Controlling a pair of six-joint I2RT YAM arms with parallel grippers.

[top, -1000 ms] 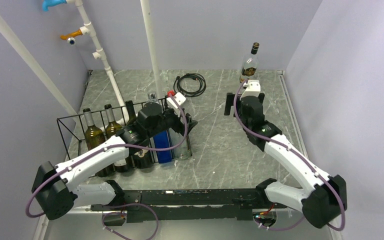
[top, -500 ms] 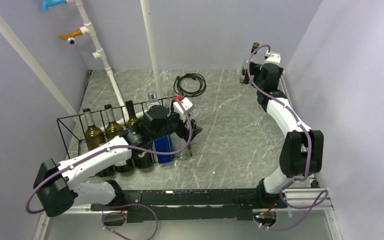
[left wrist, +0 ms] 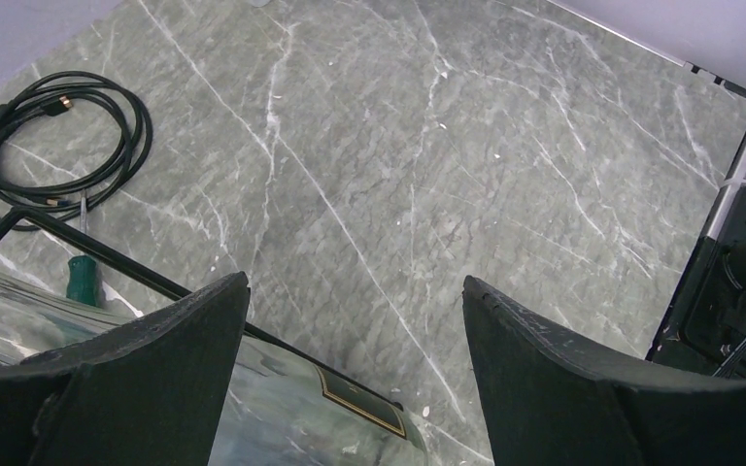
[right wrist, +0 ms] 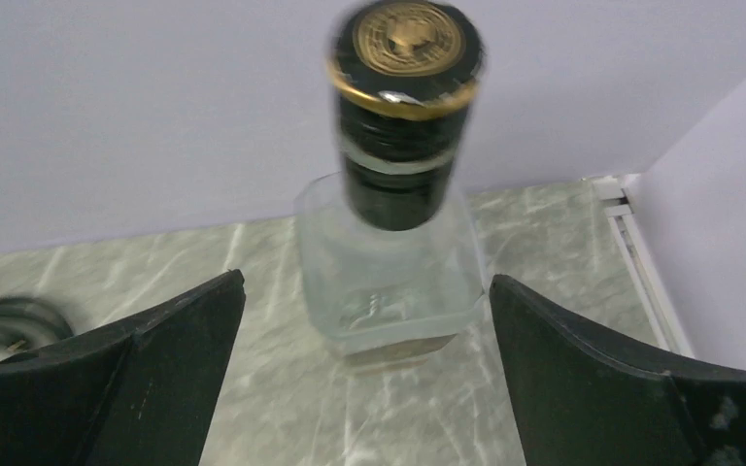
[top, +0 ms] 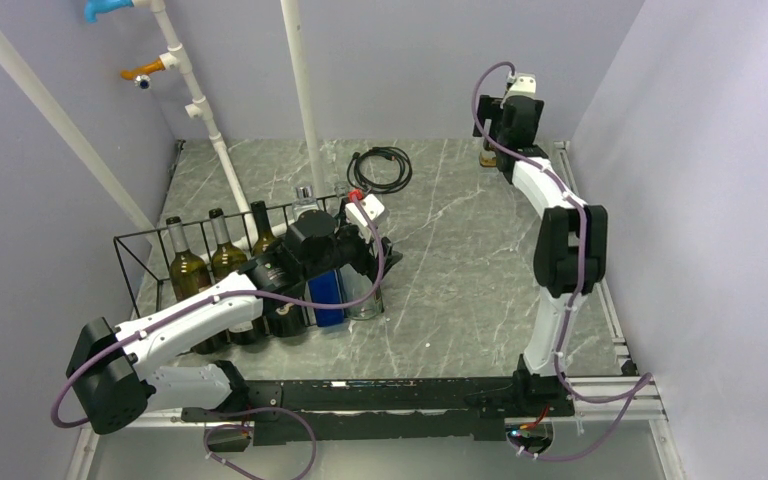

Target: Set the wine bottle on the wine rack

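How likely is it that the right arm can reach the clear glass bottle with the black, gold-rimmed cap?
Probably yes: the right gripper is open and close to the clear glass bottle, with nothing between them.

The square clear glass bottle (right wrist: 389, 282) is smooth and glossy, its round black cap (right wrist: 408, 58) shiny with a gold metallic rim. The grey-green table top (left wrist: 466, 175) looks like polished marble with white veins. The left gripper (left wrist: 355, 280) and the right gripper (right wrist: 366, 280) have fingers (left wrist: 563, 388) of matt black, finely grainy plastic. The low black rack (top: 145, 234) is thin matt wire.
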